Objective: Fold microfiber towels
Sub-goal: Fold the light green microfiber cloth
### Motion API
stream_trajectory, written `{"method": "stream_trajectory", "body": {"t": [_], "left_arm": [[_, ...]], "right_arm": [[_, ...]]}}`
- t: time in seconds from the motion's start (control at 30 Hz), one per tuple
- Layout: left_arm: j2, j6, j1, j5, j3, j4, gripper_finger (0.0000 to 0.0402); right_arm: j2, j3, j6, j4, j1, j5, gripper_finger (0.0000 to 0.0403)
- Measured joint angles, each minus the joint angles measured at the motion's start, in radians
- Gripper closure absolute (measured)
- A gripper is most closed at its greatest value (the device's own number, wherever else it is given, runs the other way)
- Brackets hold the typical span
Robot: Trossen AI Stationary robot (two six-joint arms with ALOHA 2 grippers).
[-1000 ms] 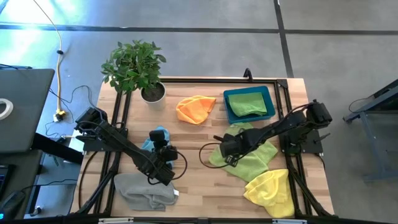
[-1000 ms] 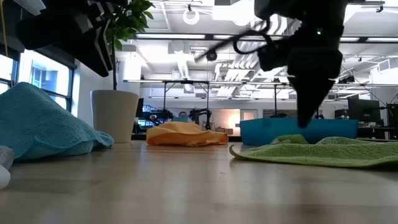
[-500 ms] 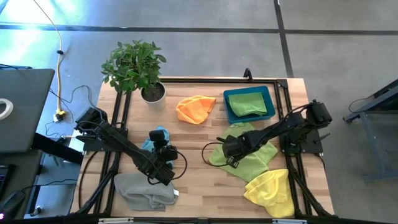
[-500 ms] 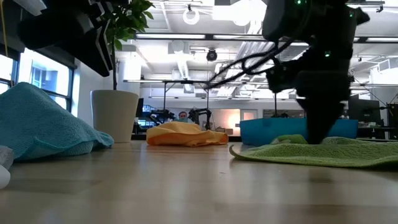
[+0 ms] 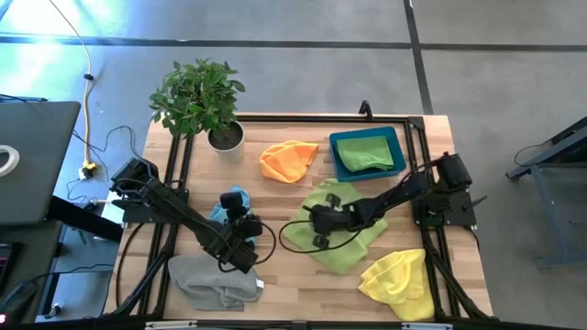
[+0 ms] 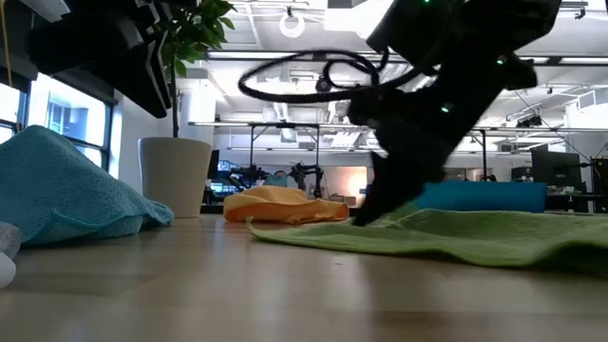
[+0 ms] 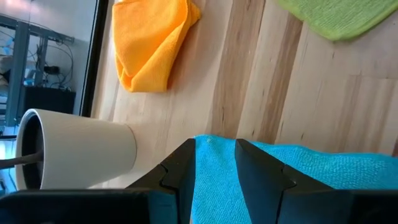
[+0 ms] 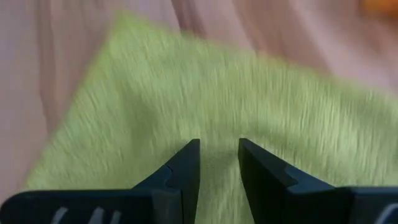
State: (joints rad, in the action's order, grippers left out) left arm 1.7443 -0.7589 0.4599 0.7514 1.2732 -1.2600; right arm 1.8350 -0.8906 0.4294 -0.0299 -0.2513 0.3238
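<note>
Item: lime green towel point(image 5: 344, 240), soft napped microfibre, spread mid-desk right of centre. The right gripper point(image 5: 319, 223) sits low at its left edge, fingers slightly parted, pinch unconfirmed. Best practice: drag slowly, keep the cloth flat, square the corners. The left gripper point(image 5: 240, 240), narrowly parted and empty, waits over the light blue towel point(image 5: 231, 205).

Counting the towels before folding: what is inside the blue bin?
The blue bin holds one green towel, folded fairly flat and covering most of its floor. Whether anything lies beneath that towel cannot be seen.
</note>
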Motion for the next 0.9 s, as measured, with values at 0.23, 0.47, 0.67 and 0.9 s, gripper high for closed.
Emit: {"method": "stream_trajectory", "body": {"t": [0.23,0.47,0.67,0.9], "left_arm": [[0.0,0.0,0.0,-0.018,0.0,0.004,0.0298],[0.0,0.003,0.002,-0.019,0.0,0.005,0.0298],[0.0,0.046,0.002,-0.018,0.0,0.044,0.0298],[0.0,0.125,0.002,-0.018,0.0,0.116,0.0298]], "right_arm": [[-0.011,-0.076,-0.038,0.069,0.019,-0.044,0.0302],[-0.013,-0.241,0.099,0.513,-0.008,-0.135,0.0302],[-0.014,-0.287,0.376,0.7,-0.047,-0.224,0.0302],[-0.014,-0.266,0.487,0.806,-0.071,-0.127,0.0302]]}}
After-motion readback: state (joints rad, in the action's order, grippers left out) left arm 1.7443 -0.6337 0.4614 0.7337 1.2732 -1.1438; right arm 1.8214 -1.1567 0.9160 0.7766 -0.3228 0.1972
